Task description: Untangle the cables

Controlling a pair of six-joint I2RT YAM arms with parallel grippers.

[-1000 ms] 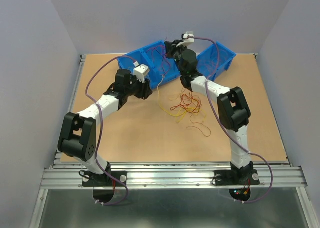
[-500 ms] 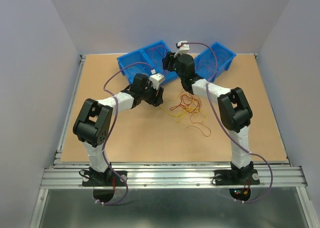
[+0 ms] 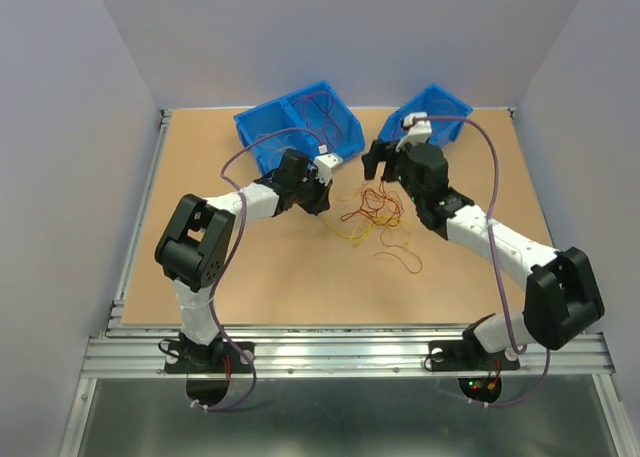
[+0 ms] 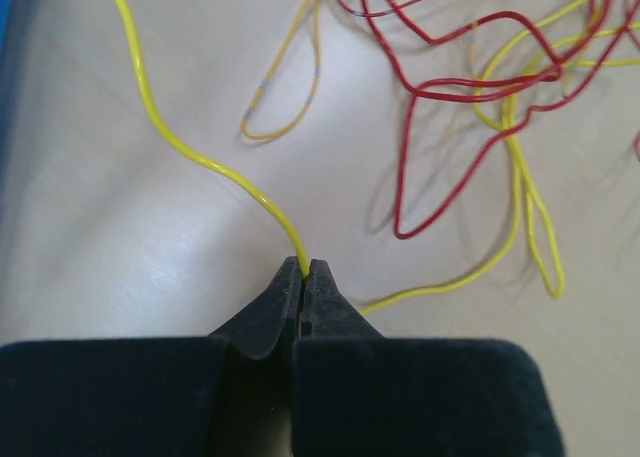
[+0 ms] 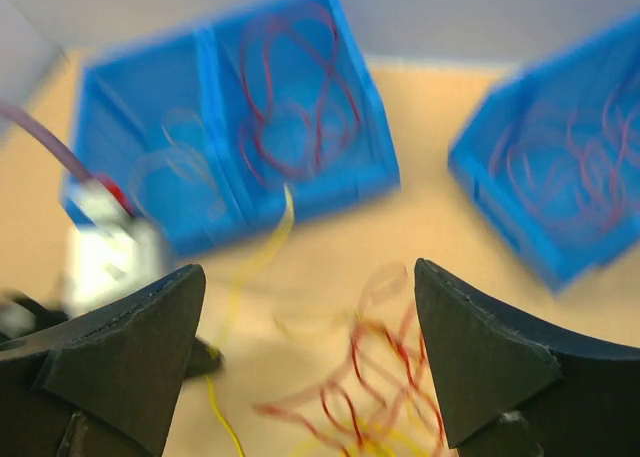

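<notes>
The cables (image 3: 374,215) lie as a loose red and yellow tangle on the middle of the wooden table. In the left wrist view the red loops (image 4: 440,87) spread at the upper right, and a single yellow cable (image 4: 200,157) curves down into my left gripper (image 4: 303,268), which is shut on it. From above, my left gripper (image 3: 326,203) sits low at the tangle's left edge. My right gripper (image 3: 382,169) hovers just behind the tangle. Its wrist view is blurred, with the gripper (image 5: 310,317) open and empty and the cables (image 5: 390,387) below.
A blue two-compartment bin (image 3: 262,117) with red cables inside stands at the back left of centre. A second blue bin (image 3: 452,105) stands at the back right. One reddish-orange strand (image 3: 400,257) lies apart, nearer than the tangle.
My left gripper has come right to the tangle's edge and shut on the yellow cable. My right arm has swung from the left bin to behind the tangle, and its gripper has opened.
</notes>
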